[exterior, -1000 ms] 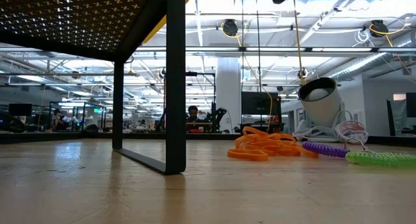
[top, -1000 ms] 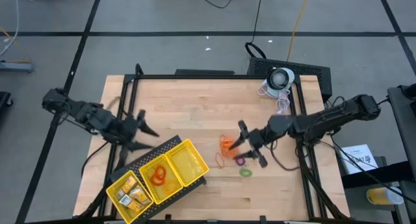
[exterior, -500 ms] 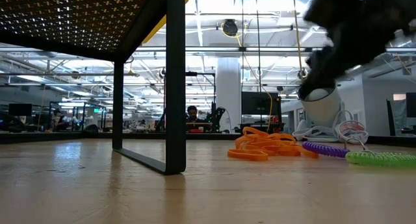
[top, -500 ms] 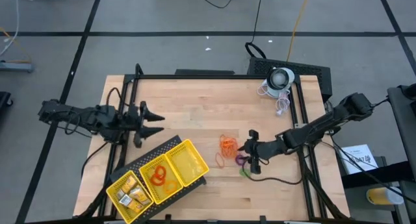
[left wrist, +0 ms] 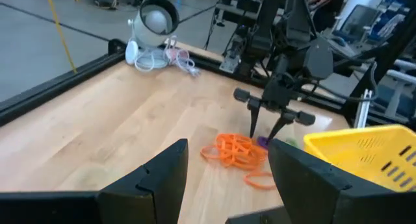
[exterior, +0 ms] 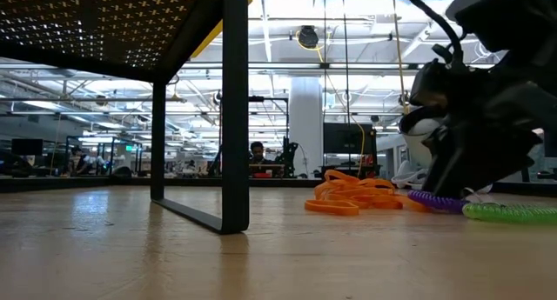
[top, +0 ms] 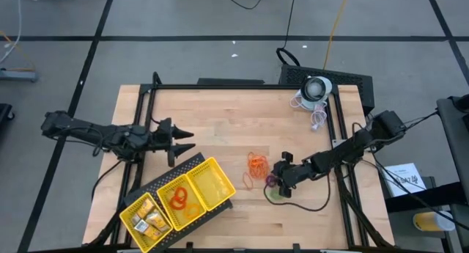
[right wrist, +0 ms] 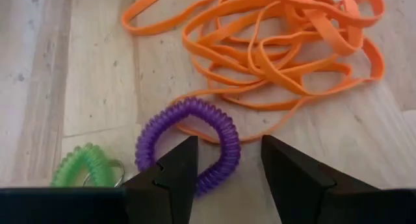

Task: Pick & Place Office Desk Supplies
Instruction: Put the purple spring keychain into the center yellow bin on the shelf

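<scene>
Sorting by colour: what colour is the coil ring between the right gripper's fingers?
Purple coil ring; right wrist view shows it best.

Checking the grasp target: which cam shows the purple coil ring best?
Right wrist view: the purple coil ring shows close up, most of the loop visible between the open right gripper fingers. Low view shows it edge-on, partly hidden. High and left wrist views show only a small speck.

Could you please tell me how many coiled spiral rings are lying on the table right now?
2. The purple coil ring lies between the open right gripper's fingertips, against the orange rubber bands. The green coil ring lies just beside it. Others could be hidden under the gripper.
</scene>
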`<state>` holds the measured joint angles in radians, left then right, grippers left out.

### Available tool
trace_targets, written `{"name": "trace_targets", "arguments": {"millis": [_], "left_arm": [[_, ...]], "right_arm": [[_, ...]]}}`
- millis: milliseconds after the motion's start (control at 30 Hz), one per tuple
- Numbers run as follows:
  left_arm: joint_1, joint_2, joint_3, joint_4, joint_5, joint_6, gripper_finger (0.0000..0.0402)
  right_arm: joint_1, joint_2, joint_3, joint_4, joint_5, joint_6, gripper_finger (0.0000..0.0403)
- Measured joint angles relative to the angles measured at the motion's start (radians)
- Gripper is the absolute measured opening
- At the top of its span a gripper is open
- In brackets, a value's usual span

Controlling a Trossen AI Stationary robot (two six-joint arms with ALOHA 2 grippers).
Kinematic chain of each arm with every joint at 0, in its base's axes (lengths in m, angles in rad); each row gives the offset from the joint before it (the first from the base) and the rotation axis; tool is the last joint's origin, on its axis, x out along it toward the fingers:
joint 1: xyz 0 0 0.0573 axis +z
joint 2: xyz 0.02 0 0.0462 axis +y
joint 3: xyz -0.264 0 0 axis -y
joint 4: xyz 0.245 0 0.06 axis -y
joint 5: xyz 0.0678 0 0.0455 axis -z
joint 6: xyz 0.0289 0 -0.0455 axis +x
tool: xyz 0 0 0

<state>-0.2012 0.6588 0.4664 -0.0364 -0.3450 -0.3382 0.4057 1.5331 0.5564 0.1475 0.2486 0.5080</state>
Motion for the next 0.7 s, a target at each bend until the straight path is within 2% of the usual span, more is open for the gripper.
{"name": "trace_targets", "arguments": {"millis": [200,400,533,600,700], "left_arm": [[0.001,0.016,0.001,0.022,-0.005,0.032,0.0223],[0.001,0.014,0.001,0.047,-0.005,0.083,0.0223],[0.001,0.014,0.001,0.047,-0.005,0.126,0.0223],[0.001,0.014,0.001,0.047,-0.005,0.142,0.0223],[0.001,0.014,0.001,0.049,-0.005,0.15,0.0223]], "right_arm": [[0.0,0.004,0.002,-0.036,-0.001,0.029,0.013],[-0.002,-0.012,0.002,-0.058,-0.009,0.029,0.0058],[-0.015,-0.079,-0.003,-0.113,-0.071,0.029,0.0014],[-0.027,-0.127,-0.005,-0.139,-0.094,0.03,0.001],[-0.046,-0.207,-0.004,-0.145,-0.073,0.01,0.0015]]}}
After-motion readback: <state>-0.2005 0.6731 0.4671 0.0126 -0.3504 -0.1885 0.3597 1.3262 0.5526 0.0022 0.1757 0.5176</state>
